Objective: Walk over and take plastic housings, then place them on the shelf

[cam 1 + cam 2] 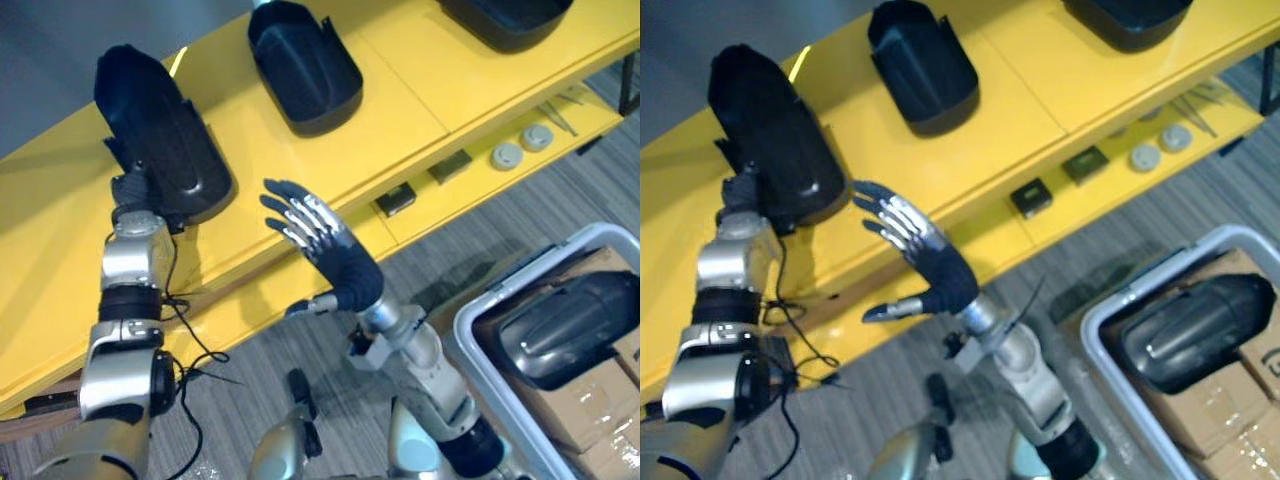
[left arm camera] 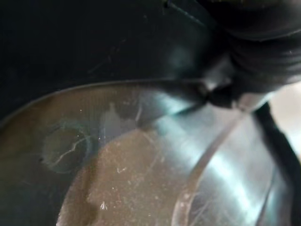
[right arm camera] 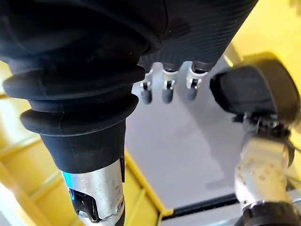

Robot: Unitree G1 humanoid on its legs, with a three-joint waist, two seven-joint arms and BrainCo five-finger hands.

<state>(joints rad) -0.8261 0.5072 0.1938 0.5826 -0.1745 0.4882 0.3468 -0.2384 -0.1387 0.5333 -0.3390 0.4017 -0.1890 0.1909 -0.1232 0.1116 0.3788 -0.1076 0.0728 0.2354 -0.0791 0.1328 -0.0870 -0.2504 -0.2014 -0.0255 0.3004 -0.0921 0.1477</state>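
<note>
Two housings [image 1: 305, 65] lie on the shelf [image 1: 400, 100]; our left hand [image 1: 130, 188] is at a third housing [image 1: 155, 130] by its left end, grip hidden, right hand [image 1: 335, 255] spread, empty. In the bin [image 1: 478, 335] waits another housing [image 1: 570, 325].

We see a bright yellow shelf [image 1: 420, 110] carrying glossy black housings [image 1: 305, 65]; beside the shelf, grey streaked carpet [image 1: 560, 200] and a pale grey bin [image 1: 466, 330] with brown cardboard [image 1: 590, 415].
</note>
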